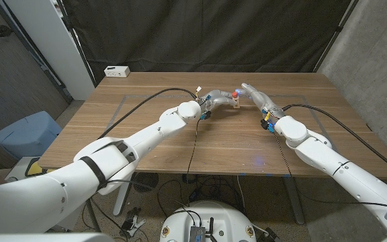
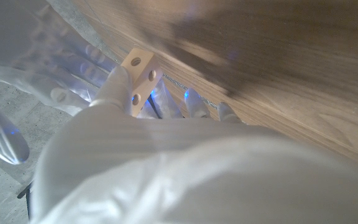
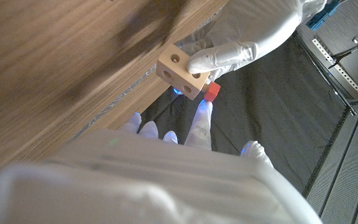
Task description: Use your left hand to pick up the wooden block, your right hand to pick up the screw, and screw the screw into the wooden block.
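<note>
Presently, item by item as seen
Table [image 1: 180,138]: wooden top, carrying both arms over its far middle part
Left hand [image 1: 215,101]: reaching out over the far middle of the table, fingers closing around the wooden block; in the right wrist view its gloved fingers [image 3: 219,59] are pressing on the block's top and side
Wooden block [image 3: 181,73]: pale, with round holes in its faces, being held up off the table in the left hand; also showing in the left wrist view [image 2: 140,78] with three holes facing the camera; in the head view it is sitting between the two hands [image 1: 236,101]
Screw [image 3: 212,91]: red head showing just beside the block's far corner, touching or nearly touching it; in the head view a small red spot is showing at the top of the block [image 1: 233,94]
Right hand [image 1: 255,94]: stretching towards the block from the robot's right, fingertips [image 3: 202,118] pointing across at the red head and standing just beside it; whether they are pinching the screw I cannot tell
White box [image 1: 117,70]: small, lying at the table's far left corner, well apart from both hands
Backdrop [image 1: 213,33]: dark cloth hanging behind the table
</note>
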`<action>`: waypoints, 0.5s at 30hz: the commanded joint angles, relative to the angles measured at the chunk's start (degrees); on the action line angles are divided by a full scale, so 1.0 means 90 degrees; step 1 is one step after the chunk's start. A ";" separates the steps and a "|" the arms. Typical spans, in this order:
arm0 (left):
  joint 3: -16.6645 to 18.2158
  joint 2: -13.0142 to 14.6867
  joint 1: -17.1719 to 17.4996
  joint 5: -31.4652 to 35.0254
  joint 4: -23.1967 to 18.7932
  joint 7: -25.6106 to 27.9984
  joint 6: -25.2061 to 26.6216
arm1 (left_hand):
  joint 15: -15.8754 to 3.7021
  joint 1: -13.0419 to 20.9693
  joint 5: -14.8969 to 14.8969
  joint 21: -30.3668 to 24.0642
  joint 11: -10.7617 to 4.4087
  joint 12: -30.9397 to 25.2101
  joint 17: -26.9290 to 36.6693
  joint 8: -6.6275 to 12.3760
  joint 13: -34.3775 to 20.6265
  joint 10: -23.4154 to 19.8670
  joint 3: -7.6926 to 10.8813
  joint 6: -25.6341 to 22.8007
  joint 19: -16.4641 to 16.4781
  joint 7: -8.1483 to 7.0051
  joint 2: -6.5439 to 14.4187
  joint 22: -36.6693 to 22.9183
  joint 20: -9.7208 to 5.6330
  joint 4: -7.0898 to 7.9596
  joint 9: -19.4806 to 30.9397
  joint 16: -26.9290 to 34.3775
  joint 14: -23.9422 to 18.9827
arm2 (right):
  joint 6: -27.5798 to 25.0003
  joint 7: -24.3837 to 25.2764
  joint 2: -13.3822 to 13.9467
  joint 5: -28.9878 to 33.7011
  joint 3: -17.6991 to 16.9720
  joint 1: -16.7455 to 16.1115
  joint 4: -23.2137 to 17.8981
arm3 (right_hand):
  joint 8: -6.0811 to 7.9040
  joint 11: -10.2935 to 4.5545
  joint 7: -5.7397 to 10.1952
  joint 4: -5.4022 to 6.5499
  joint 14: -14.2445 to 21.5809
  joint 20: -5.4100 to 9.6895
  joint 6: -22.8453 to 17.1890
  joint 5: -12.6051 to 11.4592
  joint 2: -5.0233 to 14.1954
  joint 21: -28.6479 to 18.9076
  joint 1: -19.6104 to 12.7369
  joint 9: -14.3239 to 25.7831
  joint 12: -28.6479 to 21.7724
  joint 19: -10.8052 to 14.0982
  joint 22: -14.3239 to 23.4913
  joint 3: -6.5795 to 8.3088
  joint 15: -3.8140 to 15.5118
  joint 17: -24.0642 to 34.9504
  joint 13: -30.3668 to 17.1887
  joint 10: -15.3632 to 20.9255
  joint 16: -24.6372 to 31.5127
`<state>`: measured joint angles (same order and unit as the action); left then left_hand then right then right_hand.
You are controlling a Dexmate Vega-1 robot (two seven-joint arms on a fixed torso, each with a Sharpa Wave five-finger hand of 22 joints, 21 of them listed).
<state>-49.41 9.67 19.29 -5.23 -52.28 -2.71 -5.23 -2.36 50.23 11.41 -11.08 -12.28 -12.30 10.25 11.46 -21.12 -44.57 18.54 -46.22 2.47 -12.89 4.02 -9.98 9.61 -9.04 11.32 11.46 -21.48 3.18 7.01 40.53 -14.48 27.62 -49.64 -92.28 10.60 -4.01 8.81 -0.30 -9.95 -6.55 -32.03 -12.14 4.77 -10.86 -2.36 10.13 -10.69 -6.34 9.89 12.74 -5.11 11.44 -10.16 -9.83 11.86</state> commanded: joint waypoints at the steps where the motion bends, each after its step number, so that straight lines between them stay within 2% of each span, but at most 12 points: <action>1: -0.0011 -0.0070 -0.0054 -0.0031 0.0163 -0.0039 -0.0065 | -0.0283 -0.0052 0.0026 -0.0023 -0.0004 -0.0002 0.0014 0.0036 -0.0033 -0.0062 0.0016 -0.0361 0.0004 0.0140 0.0009 -0.0025 0.0023 0.0049 0.0022 0.0007 -0.0038 | -0.0038 0.0020 0.0021 0.0021 0.0009 -0.0041 -0.0050 | 0.0042 -0.0024 0.0012 0.0032 -0.0943 0.0001 -0.0075 -0.0028 0.0049 -0.0037 0.0048 0.0014 -0.0051 0.0019 0.0002 0.0037 0.0038 0.0020 -0.0016 -0.0235 0.0030; 15: -0.0008 -0.0116 -0.0090 -0.0074 0.0290 -0.0092 -0.0098 | -0.0277 -0.0051 0.0028 -0.0023 -0.0004 0.0001 0.0013 0.0032 -0.0031 -0.0060 0.0018 -0.0354 0.0004 0.0146 0.0011 -0.0026 0.0020 0.0047 0.0021 0.0005 -0.0035 | -0.0150 0.0094 0.0093 0.0064 -0.0009 -0.0149 -0.0237 | 0.0039 -0.0025 -0.0002 0.0043 -0.0939 0.0000 -0.0083 -0.0035 0.0049 -0.0037 0.0045 0.0014 -0.0051 0.0027 0.0002 0.0040 0.0044 0.0017 -0.0016 -0.0219 0.0027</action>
<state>-49.45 9.08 18.80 -5.62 -50.80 -3.20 -5.71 -2.36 50.09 11.40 -11.08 -12.46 -12.15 10.25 11.35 -21.11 -44.76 18.59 -46.47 2.47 -12.92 4.15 -9.98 9.61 -8.99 11.31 11.46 -21.48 2.52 7.52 40.94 -14.22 27.64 -50.42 -93.36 10.40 -4.00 9.13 -0.07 -9.94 -6.55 -32.33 -12.14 4.77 -10.86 -2.36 9.97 -10.69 -6.33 9.89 12.98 -5.11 11.45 -10.16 -9.83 11.86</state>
